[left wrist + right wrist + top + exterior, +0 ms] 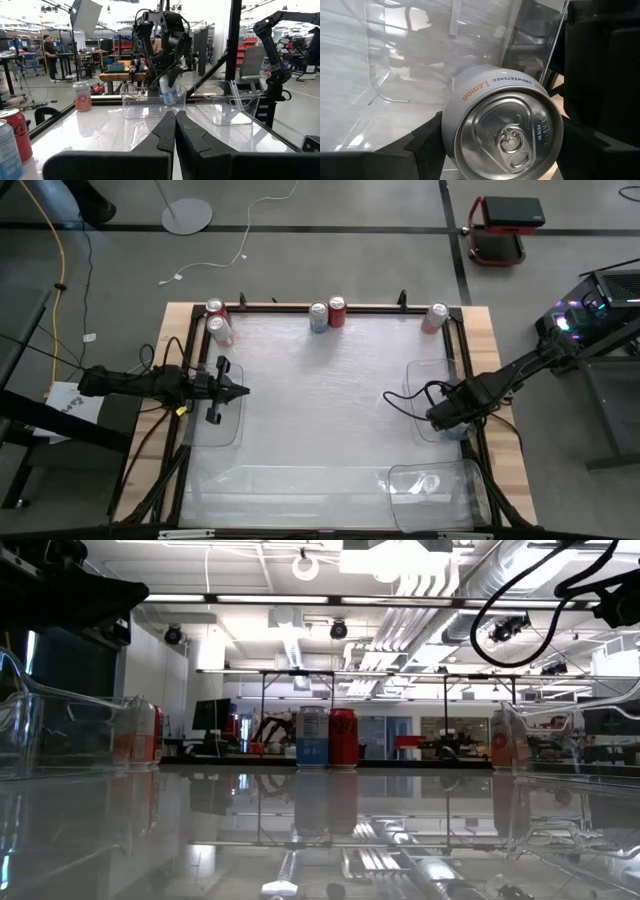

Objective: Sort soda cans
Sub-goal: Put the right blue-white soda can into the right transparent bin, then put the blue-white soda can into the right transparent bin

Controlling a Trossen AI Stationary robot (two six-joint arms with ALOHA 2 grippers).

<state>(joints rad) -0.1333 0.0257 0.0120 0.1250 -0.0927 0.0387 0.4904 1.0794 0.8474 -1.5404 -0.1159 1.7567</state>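
While the left pincer (240, 390) hangs clenched on nothing over a clear plastic tray (222, 430) at the left edge of the glossy white desk (310, 400), the right pincer (447, 423) grasps a pale silver-blue cylindrical soda can (500, 125) with a shiny ribbed aluminium top and a pull tab, held over the clear tray (425, 375) on the desk's right side. Along the far edge stand five more cans: a red one (215, 308) and a pale pink-white one (219, 329) at the left corner, a silver-blue one (318, 316) touching a red one (337, 311) in the middle, and a pink one (436, 316) at the right corner. A third transparent tray (435, 490) with rounded walls lies near the front right.
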